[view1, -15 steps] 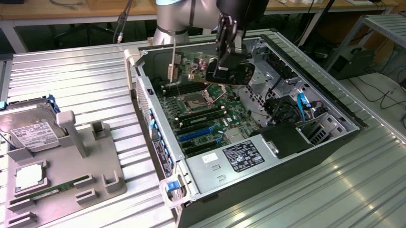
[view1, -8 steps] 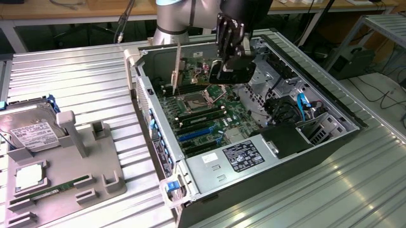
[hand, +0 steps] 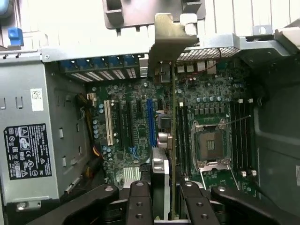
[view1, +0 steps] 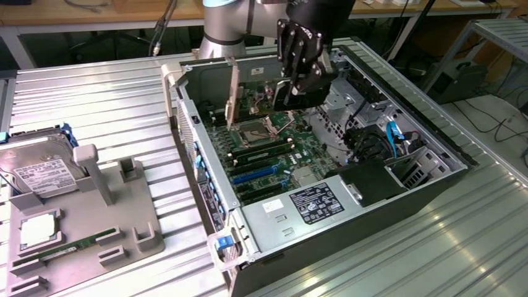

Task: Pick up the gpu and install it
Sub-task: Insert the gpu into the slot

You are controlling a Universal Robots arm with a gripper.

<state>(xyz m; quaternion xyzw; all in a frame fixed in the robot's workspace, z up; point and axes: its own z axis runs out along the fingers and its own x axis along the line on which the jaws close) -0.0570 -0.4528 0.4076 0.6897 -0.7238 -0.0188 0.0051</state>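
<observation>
Silver-bracketed gpu (hand: 166,42) stood edge-on, clenched in my gripper (hand: 164,190), over the motherboard (hand: 136,126) at the case's (view1: 194,133) twelve o'clock end. I judged it needed holding square to the board, that end lined with the rear wall (hand: 93,65).

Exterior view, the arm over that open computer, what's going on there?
The gripper is shut on the gpu, holding it on edge inside the open case, above the motherboard, with its silver bracket toward the case wall. Whether it has reached a slot I cannot tell. A hard drive and a memory stick sit on the grey holder at the exterior view's left.
</observation>
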